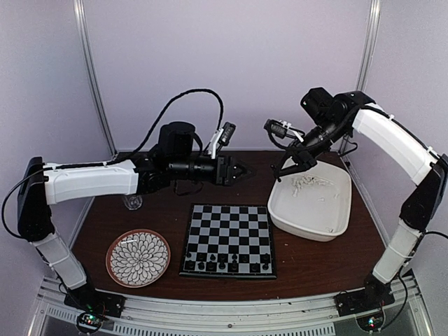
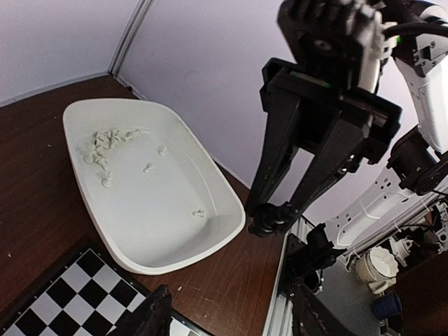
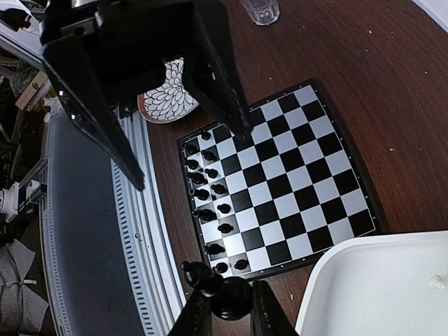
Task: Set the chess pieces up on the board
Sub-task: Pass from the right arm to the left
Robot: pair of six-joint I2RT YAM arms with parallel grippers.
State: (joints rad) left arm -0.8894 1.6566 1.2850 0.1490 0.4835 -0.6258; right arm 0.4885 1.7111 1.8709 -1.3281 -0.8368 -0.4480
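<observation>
The flat, square chessboard, black and pale grey checkers inside a thin dark rim, lies on the dark brown wood-grain desk. Small glossy black chess pieces stand on its two near rows; their types are hard to make out. The smooth white tub, a rounded rectangle, holds tiny white chess pieces (most heaped at one end). The right claw is narrow, gripping one black piece near the tub's far left corner. The left claw stands wide, with nothing between its fingers. A round flower-patterned plate sits left of the chessboard. A clear glass is cut off in the right wrist view.
</observation>
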